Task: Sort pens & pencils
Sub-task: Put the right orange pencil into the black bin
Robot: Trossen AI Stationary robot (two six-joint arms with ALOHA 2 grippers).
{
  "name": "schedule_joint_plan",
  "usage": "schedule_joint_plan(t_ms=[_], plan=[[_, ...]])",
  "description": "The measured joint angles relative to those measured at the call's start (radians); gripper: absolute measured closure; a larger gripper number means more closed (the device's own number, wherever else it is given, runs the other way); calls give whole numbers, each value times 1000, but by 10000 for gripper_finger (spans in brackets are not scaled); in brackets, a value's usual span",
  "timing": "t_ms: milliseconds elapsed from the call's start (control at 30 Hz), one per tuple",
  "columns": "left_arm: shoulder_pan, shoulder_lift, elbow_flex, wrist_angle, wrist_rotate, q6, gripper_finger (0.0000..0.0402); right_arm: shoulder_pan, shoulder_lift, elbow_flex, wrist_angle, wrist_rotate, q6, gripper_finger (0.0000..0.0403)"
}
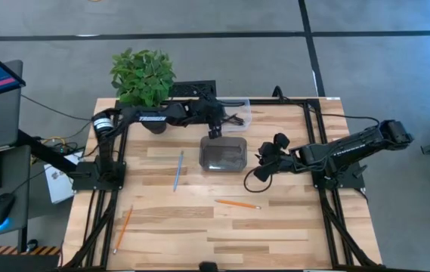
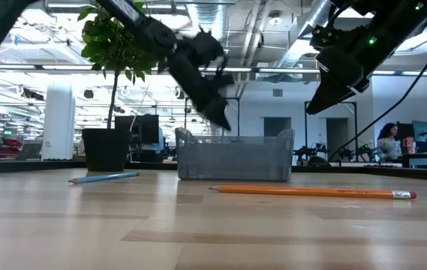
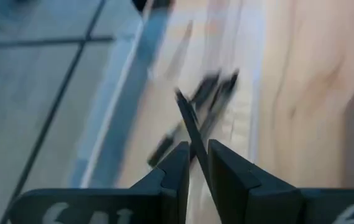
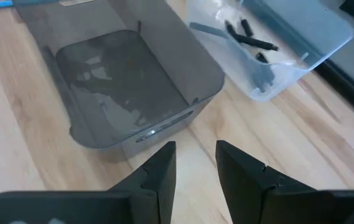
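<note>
Left gripper (image 3: 194, 163) is pinching a black pen (image 3: 187, 118) over the clear bin (image 4: 326, 37), where, I think, two more pens (image 4: 251, 40) lie. Right gripper (image 4: 195, 165) hangs parted and empty near the grey bin (image 1: 224, 153). Pencils (image 1: 237, 203) are scattered on the table (image 1: 290, 227).

three pencils (image 1: 177, 170), three pens (image 4: 251, 41), two bins (image 1: 224, 153)

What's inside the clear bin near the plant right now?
The clear bin holds black pens; the right wrist view shows at least two or three dark sticks. The left gripper hangs over it, pinching another pen. The exact count is unclear.
</note>
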Motion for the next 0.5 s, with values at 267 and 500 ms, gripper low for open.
schedule_joint_plan(t_ms=[267,500], plan=[[-166,-197,2,-131,152,25,349,7,0,0,16,-159,0,264],[-387,-307,0,-353,151,42,349,64,0,16,23,-312,0,265]])
